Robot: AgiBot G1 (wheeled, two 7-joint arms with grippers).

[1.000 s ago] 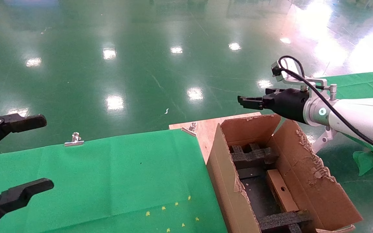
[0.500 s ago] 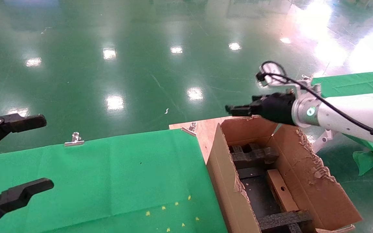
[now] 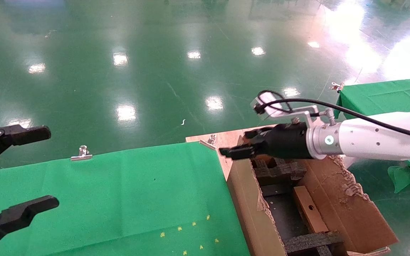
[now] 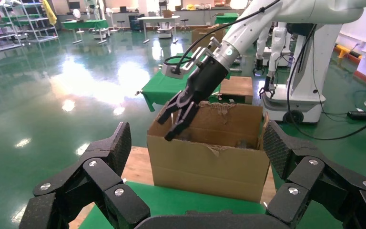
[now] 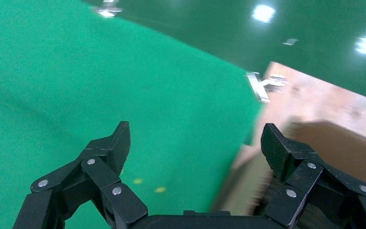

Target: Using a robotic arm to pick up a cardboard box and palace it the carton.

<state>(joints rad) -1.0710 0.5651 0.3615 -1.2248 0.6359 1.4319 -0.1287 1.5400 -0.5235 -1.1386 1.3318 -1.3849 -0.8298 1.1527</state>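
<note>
1. My right arm, the robotic arm [image 3: 376, 139], reaches in from three o'clock in my head view, glossy white with a black cable along its top and a green ring light at the wrist.
2. My right gripper [image 3: 238, 144] hangs over the far left corner of the carton [image 3: 247, 199], above the rim, touching nothing that I can see.
3. Its fingers stand wide apart and hold nothing; my right wrist view shows both black fingers [image 5: 107, 148] spread, with green cloth and a strip of bare wood between them.
4. The cardboard box [image 3: 310, 209] lies inside the carton, at about five o'clock from my right gripper, flat along the right inner wall with its round hole facing up.
5. Black foam inserts [image 3: 279, 170] sit in the carton at the far end and the near end, with the box between them.
6. The carton's right flap is ragged and torn along its edge.
7. The carton stands at the right end of the table [image 3: 119, 192], which is covered in green cloth, beside a bare wooden corner.
8. My left gripper [image 3: 12, 174] waits at nine o'clock, over the table's left edge, fingers spread and empty.
9. A silver clip [image 3: 81, 153] grips the cloth at the table's far edge.
</note>
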